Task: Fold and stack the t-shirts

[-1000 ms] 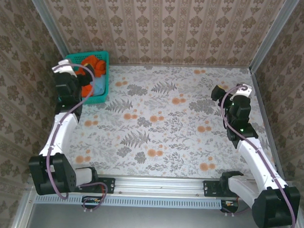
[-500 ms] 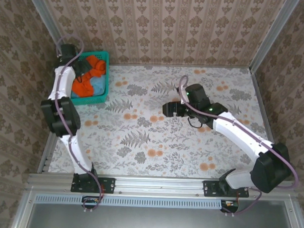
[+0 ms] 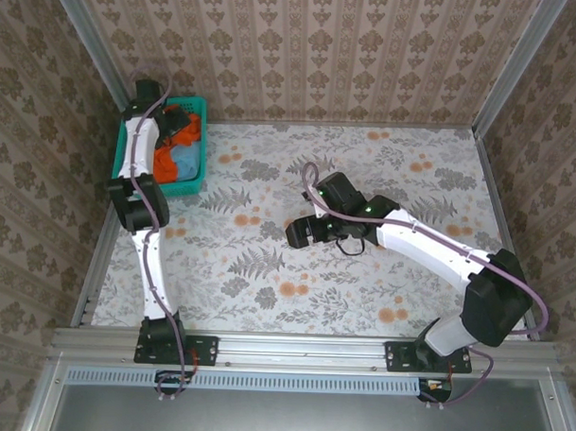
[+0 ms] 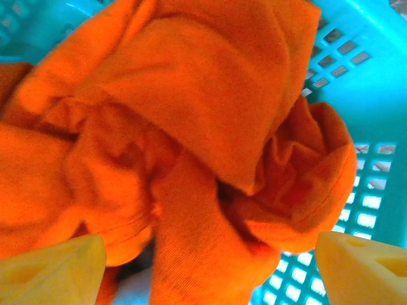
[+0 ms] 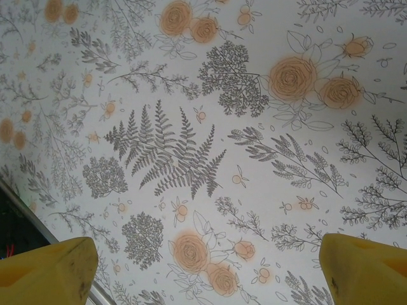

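Shirts bunched in the basket, both grippers spread wide

Basket (image 3: 180,187) of teal plastic mesh sits at the far left corner of the table (image 3: 413,163). The orange t-shirt (image 4: 191,108) lies crumpled inside it, piled in thick folds against the mesh wall. The light-blue t-shirt (image 3: 184,161) lies in the same basket, partly under the orange cloth. The left gripper (image 4: 203,270) hangs close over the orange heap, its yellow fingertips (image 4: 54,267) wide apart with cloth showing between them. Whether they touch the cloth cannot be told. The right gripper (image 5: 203,267) hovers over the middle of the table, above the flowered cover. Its jaws are wide apart and hold nothing, and it is well apart from the basket.
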